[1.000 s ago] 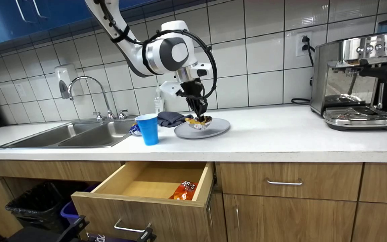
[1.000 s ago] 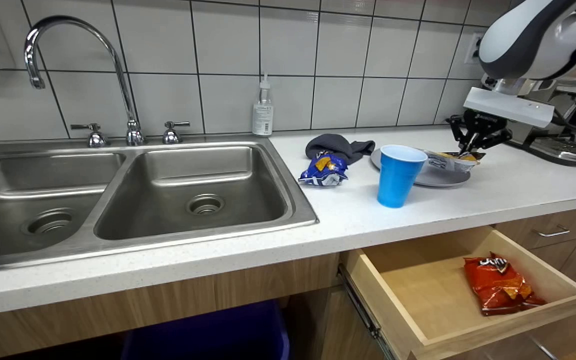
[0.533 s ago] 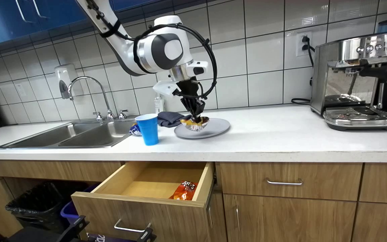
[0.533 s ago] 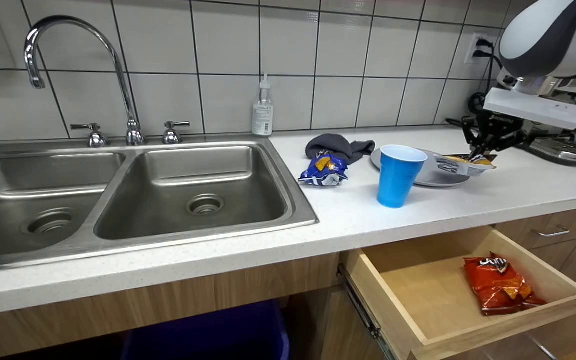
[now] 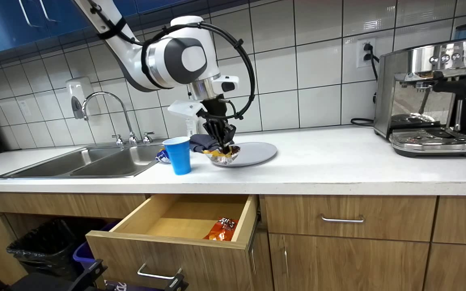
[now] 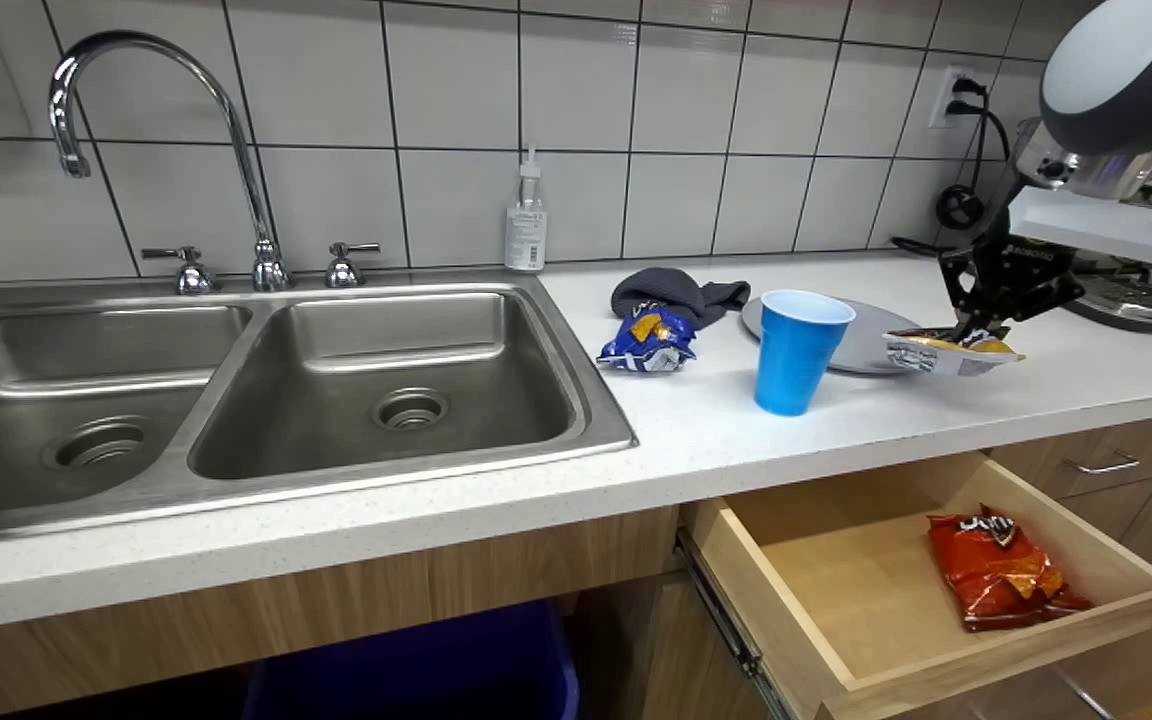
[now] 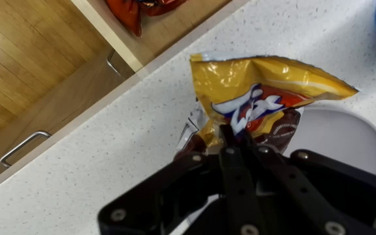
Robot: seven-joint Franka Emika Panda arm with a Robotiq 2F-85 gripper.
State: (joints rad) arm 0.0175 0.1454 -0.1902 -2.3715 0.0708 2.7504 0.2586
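- A black gripper (image 7: 236,133) holds a yellow snack bag (image 7: 250,94) pinched between its 2 jaws, which stand nearly together.
- In the wrist view, the bag overlaps the edge of a gray plate (image 7: 341,137) and the white counter (image 7: 116,153); whether it touches either is unclear.
- A blue cup (image 6: 798,365) stands upright on the counter, near the plate.
- Near the sink (image 6: 601,425), a blue snack bag (image 6: 648,342) lies just in front of a dark cloth (image 6: 671,290).
- Below the counter, a red snack bag (image 6: 998,568) lies inside an open wooden drawer (image 6: 846,560).
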